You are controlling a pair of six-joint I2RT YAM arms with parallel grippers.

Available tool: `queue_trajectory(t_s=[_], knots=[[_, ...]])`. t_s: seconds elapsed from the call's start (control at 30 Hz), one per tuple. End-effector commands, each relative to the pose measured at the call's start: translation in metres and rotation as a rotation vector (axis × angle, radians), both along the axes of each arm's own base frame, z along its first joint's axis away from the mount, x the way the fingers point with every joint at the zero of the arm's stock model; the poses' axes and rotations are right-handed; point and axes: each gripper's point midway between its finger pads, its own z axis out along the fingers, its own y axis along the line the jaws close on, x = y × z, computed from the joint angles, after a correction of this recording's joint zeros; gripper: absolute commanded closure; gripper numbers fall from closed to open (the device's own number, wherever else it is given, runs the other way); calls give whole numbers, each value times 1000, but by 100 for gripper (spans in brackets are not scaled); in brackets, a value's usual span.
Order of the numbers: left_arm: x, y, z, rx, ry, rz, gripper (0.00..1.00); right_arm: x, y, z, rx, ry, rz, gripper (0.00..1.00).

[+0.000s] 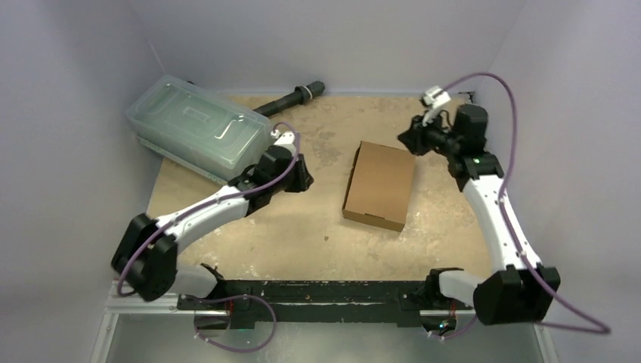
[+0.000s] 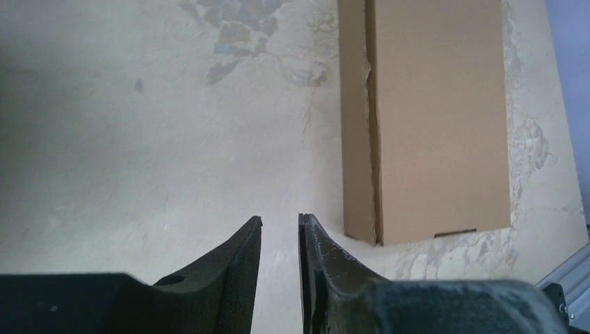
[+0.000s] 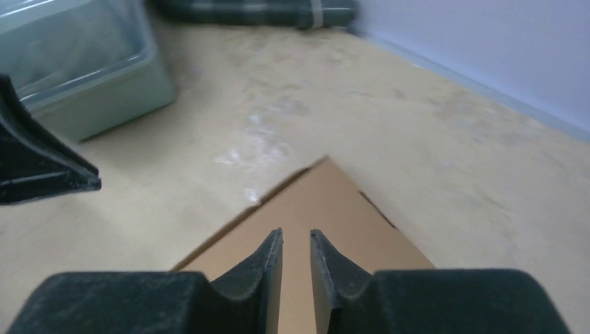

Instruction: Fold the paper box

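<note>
The paper box lies shut as a flat brown cardboard box in the middle of the table, its long side running front to back. My left gripper hovers to its left, clear of it. In the left wrist view the fingers stand a narrow gap apart over bare table, with the box up and to the right. My right gripper hangs above the box's far right corner. Its jaws are slightly apart and hold nothing, with the box corner below them.
A clear greenish lidded plastic container sits at the back left, also in the right wrist view. A black cylinder lies along the back edge. Walls close in on three sides. The black rail with the arm bases runs along the front.
</note>
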Motion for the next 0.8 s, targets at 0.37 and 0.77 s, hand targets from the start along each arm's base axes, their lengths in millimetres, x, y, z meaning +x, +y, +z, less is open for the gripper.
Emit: queue_trajectory(t_s=[0.37,0.77], knots=[[45,-157,-23,-293,35,-326,45,22,-161,-172,-80,394,-507,75],[53,-161,-89,-219,162,-278,77,11,-146,-209,-31,545,-424,74]])
